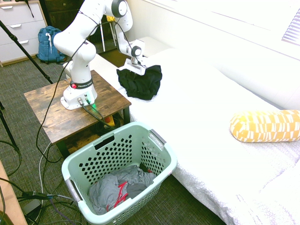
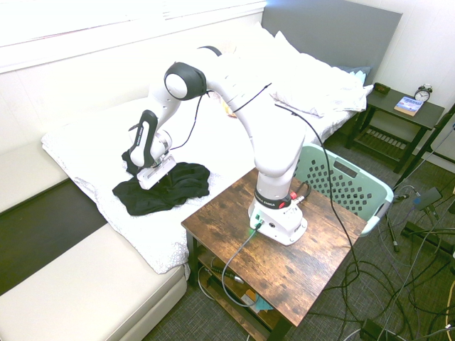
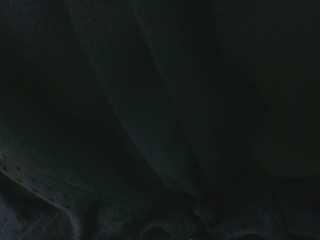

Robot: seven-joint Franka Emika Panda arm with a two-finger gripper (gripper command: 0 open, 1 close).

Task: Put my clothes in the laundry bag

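A crumpled black garment [image 1: 143,84] [image 2: 178,188] lies on the white bed near its edge. My gripper [image 1: 136,70] [image 2: 155,174] is pressed down onto the garment's far side, its tips sunk in the cloth. Dark folded fabric [image 3: 150,125] fills the whole wrist view. The laundry bag [image 1: 159,140] [image 2: 352,185], a mint-green perforated basket, stands on the floor between the bed and the wooden table. Grey clothes with a red strap [image 1: 117,185] lie in its bottom.
The arm's base sits on a wooden side table [image 1: 51,112] [image 2: 313,263]. A yellow patterned pillow [image 1: 265,125] rests on the bed. White pillows [image 2: 320,89] are piled at the headboard. A nightstand [image 2: 402,106] holds a clock and book. A blue backpack [image 1: 48,44] leans by the dresser.
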